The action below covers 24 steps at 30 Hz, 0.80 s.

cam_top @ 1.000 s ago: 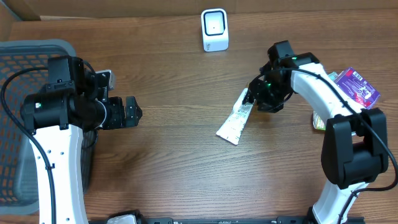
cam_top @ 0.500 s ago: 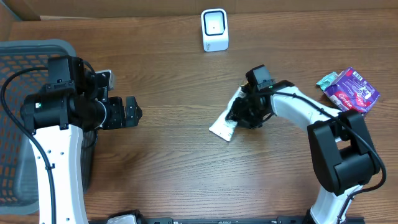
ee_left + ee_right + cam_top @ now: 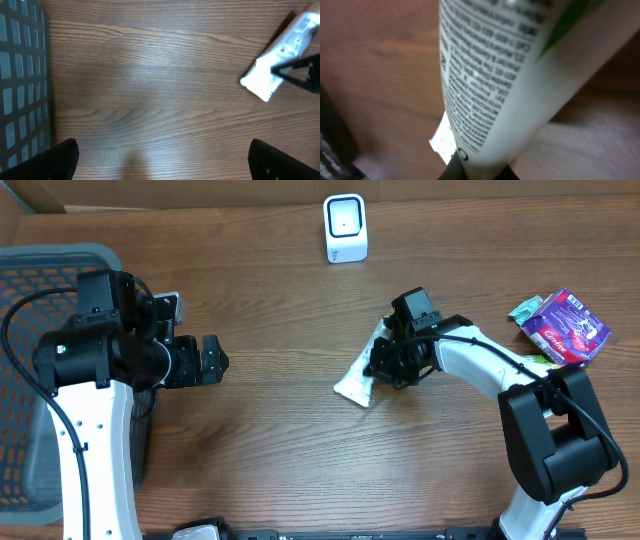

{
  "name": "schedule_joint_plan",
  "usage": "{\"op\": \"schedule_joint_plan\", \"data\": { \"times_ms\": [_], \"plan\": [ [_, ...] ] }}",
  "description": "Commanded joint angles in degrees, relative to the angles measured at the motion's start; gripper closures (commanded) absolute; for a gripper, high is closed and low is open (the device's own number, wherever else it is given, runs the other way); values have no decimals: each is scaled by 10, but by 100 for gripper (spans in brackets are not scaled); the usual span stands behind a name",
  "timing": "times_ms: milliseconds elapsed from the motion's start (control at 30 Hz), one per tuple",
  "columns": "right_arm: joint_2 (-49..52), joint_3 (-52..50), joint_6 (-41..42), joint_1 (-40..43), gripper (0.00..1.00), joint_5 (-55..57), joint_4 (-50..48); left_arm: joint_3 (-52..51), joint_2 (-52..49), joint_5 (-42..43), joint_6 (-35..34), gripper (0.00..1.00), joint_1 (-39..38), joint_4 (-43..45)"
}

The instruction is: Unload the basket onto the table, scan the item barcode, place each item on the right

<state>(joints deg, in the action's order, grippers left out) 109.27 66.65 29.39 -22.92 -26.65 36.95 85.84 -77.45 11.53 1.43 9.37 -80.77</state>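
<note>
Overhead, the white tube lies mid-tabletop, with a scanner at its 12 o'clock, a purple packet at 3 and a basket at 9. The right arm bends low, its right fingers clamped on the tube. Left wrist: the left fingers are spread wide, holding nothing, with the tube at 2 o'clock. Right wrist: the tube's print fills the frame.

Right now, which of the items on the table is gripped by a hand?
The white tube mid-table, pinched by the right hand; the purple packet and green packet lie untouched farther right.
</note>
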Motion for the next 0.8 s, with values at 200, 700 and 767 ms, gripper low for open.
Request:
{"op": "schedule_joint_plan", "data": {
  "times_ms": [200, 700, 767],
  "plan": [
    [-52, 83, -370, -2, 96, 39, 180, 2, -1, -1, -8, 0, -4, 0],
    [-52, 64, -509, -3, 94, 30, 127, 2, -1, -1, -8, 0, -4, 0],
    [-52, 64, -504, -3, 85, 30, 126, 2, -1, -1, -8, 0, -4, 0]
  ]
}}
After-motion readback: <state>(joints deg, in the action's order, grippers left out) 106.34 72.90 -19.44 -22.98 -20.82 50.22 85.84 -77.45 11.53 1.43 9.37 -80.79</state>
